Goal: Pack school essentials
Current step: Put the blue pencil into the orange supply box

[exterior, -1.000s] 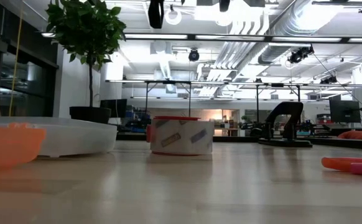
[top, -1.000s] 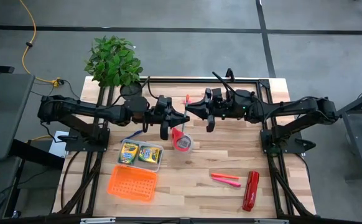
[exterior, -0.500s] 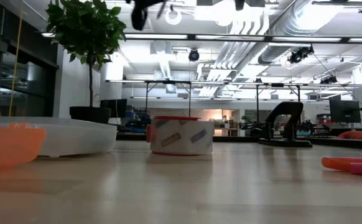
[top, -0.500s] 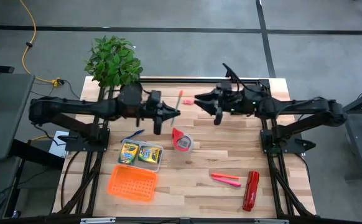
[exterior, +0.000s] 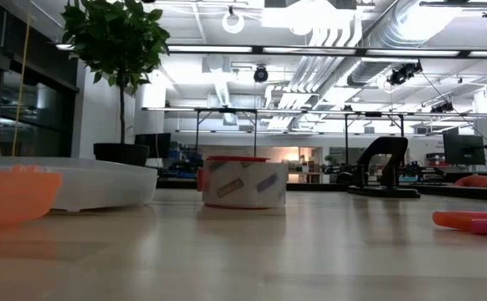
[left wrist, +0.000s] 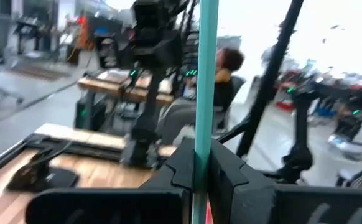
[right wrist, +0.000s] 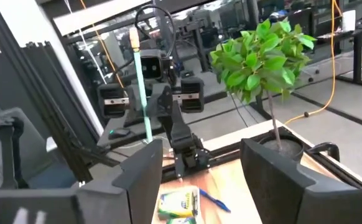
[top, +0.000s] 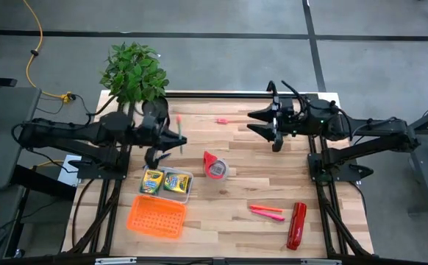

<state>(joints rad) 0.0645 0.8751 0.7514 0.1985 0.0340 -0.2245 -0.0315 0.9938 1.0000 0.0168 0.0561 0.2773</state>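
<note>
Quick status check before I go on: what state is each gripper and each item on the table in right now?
left gripper: shut on the teal pencil, raised above the table
right gripper: open, empty, raised
crayon boxes: lying in the clear tray
orange basket: empty
blue pen: loose beside the tray
pink markers: loose on the table
tape roll: lying flat
red stapler: lying flat
small pink piece: loose at the far edge

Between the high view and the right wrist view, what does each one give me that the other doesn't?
Only the high view shows the tape roll, the pink-red markers, the stapler and the orange basket. Only the right wrist view shows up close the right gripper open, its fingers spread. Both show the left gripper holding the teal pencil, the crayon boxes, the blue pen and the plant.
</note>
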